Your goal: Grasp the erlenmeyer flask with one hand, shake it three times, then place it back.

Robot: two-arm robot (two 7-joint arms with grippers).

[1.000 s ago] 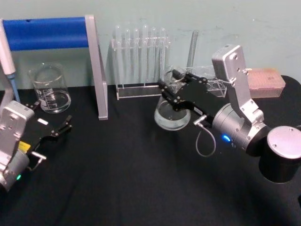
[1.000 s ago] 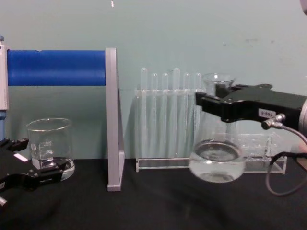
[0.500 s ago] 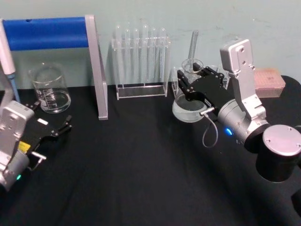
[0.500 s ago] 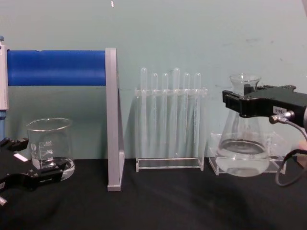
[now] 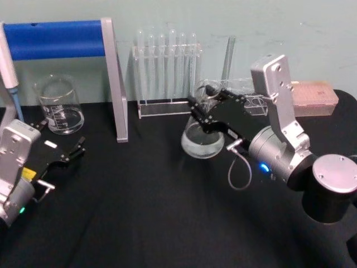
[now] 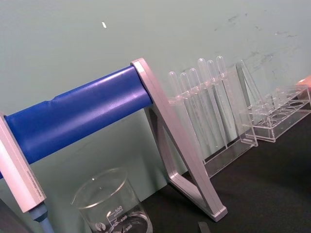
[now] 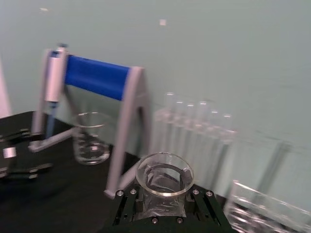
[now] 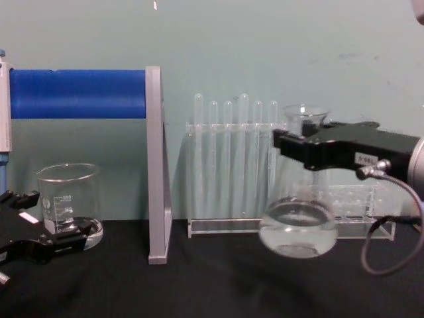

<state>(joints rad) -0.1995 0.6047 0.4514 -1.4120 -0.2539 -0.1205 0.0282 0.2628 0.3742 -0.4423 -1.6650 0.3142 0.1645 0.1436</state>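
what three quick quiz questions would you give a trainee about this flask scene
1. True or false: the left claw grips the erlenmeyer flask.
2. Multiple choice: where on the flask is the right claw closed? A) around the wide base B) around the narrow neck C) inside the rim
3. Fill in the blank: the glass vessel standing on the table nearest the left claw is a ____.

Key
1. False. The left claw sits open near the table's left edge, holding nothing.
2. B. The flask hangs from its neck, upright and off the table.
3. beaker
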